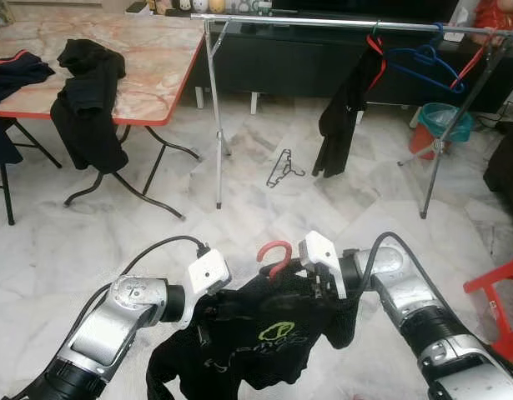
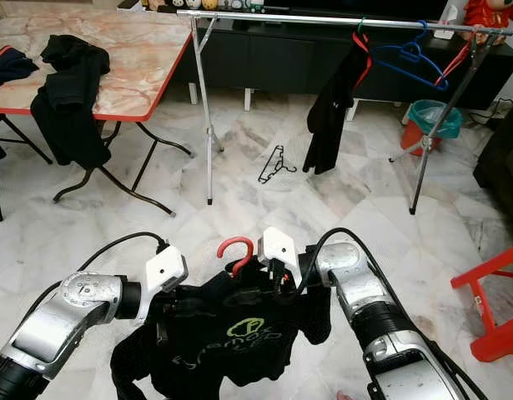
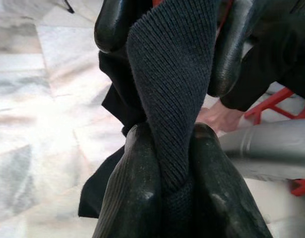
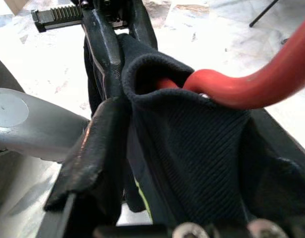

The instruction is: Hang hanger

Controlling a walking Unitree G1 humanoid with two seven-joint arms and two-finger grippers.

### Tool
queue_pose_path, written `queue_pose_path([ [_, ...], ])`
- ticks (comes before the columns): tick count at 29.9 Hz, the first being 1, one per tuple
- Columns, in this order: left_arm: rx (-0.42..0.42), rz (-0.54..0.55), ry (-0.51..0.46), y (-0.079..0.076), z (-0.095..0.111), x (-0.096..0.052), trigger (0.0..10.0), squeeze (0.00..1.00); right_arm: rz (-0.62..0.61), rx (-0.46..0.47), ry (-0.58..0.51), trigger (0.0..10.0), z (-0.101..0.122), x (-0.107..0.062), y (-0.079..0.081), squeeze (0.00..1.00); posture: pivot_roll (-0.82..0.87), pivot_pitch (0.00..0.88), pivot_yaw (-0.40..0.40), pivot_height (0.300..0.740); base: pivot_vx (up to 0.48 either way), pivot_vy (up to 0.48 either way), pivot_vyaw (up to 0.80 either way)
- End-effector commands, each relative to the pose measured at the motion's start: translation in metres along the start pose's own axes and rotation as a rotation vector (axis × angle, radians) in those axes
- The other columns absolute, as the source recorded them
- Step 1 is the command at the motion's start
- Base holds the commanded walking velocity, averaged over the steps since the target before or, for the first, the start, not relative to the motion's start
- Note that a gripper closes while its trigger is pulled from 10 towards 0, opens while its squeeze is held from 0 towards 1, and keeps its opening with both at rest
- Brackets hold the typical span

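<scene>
Before the clothes rack [image 1: 339, 23], left hand [image 1: 208, 310] alone clamps a black shirt [image 1: 269, 337] on its red hanger [image 1: 275, 252].

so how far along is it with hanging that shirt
Done: the black shirt is already on the red hanger, its hook poking out of the collar. In hand: the left gripper alone pinches the shirt's collar, holding it up in front of the robot. Left: carrying it across the floor to the clothes rail and hooking it on.
</scene>
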State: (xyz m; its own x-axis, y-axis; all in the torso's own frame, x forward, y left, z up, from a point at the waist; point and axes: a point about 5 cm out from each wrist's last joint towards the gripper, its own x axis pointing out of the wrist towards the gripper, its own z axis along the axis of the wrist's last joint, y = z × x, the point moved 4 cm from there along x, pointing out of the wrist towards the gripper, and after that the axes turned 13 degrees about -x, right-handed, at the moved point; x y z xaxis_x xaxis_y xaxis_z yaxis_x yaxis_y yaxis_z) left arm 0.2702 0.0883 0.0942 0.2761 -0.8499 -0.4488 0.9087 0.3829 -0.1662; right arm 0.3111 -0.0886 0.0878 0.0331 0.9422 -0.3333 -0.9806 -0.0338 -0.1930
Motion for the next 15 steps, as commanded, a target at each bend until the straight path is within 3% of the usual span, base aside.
queue_pose_path([
  [1, 0.092, 0.052, 0.020, 0.007, 0.000, 0.002, 0.0, 0.00, -0.031, -0.010, 0.006, 10.0, -0.001, -0.004, -0.001, 1.00, 0.04, 0.057, -0.032, 0.740, 0.000, 0.000, 0.00],
  [5, 0.196, 0.162, -0.009, 0.022, 0.008, 0.004, 0.0, 0.00, -0.043, -0.017, 0.021, 10.0, -0.004, -0.004, -0.001, 1.00, 0.04, 0.050, -0.032, 0.740, 0.000, 0.000, 0.00],
  [6, 0.221, 0.197, -0.025, 0.026, 0.011, 0.004, 0.4, 0.00, -0.043, -0.019, 0.024, 10.0, -0.004, -0.004, -0.001, 1.00, 0.04, 0.045, -0.029, 0.740, 0.000, 0.000, 0.00],
  [7, 0.215, 0.237, -0.037, 0.032, 0.012, 0.004, 2.2, 0.00, -0.039, -0.022, 0.030, 10.0, -0.005, -0.003, 0.000, 1.00, 0.04, 0.044, -0.029, 0.740, 0.000, 0.000, 0.00],
  [8, 0.221, 0.233, -0.039, 0.031, 0.012, 0.005, 7.2, 0.00, -0.038, -0.024, 0.033, 10.0, -0.006, -0.004, 0.001, 1.00, 0.04, 0.043, -0.029, 0.740, 0.000, 0.000, 0.00],
  [9, 0.224, 0.225, -0.039, 0.030, 0.012, 0.005, 7.2, 0.00, -0.038, -0.026, 0.035, 10.0, -0.006, -0.003, 0.001, 1.00, 0.03, 0.040, -0.028, 0.740, 0.000, 0.000, 0.00],
  [10, 0.214, 0.222, -0.044, 0.030, 0.011, 0.005, 10.0, 0.00, -0.044, -0.041, 0.052, 10.0, -0.007, -0.004, 0.001, 1.00, 0.03, 0.039, -0.028, 0.740, 0.000, 0.000, 0.00],
  [11, 0.201, 0.214, -0.053, 0.029, 0.010, 0.005, 10.0, 0.00, -0.054, -0.060, 0.075, 10.0, -0.010, -0.005, 0.000, 0.89, 0.03, 0.039, -0.028, 0.740, 0.000, 0.000, 0.00],
  [12, 0.203, 0.213, -0.054, 0.028, 0.010, 0.006, 10.0, 0.00, -0.053, -0.061, 0.086, 10.0, -0.011, -0.006, 0.001, 0.00, 0.03, 0.039, -0.028, 0.740, 0.000, 0.000, 0.00],
  [15, 0.236, 0.224, -0.052, 0.029, 0.007, 0.004, 10.0, 0.00, -0.026, -0.074, 0.105, 10.0, -0.015, -0.011, 0.006, 0.00, 0.03, 0.043, -0.030, 0.740, 0.000, 0.000, 0.00],
])
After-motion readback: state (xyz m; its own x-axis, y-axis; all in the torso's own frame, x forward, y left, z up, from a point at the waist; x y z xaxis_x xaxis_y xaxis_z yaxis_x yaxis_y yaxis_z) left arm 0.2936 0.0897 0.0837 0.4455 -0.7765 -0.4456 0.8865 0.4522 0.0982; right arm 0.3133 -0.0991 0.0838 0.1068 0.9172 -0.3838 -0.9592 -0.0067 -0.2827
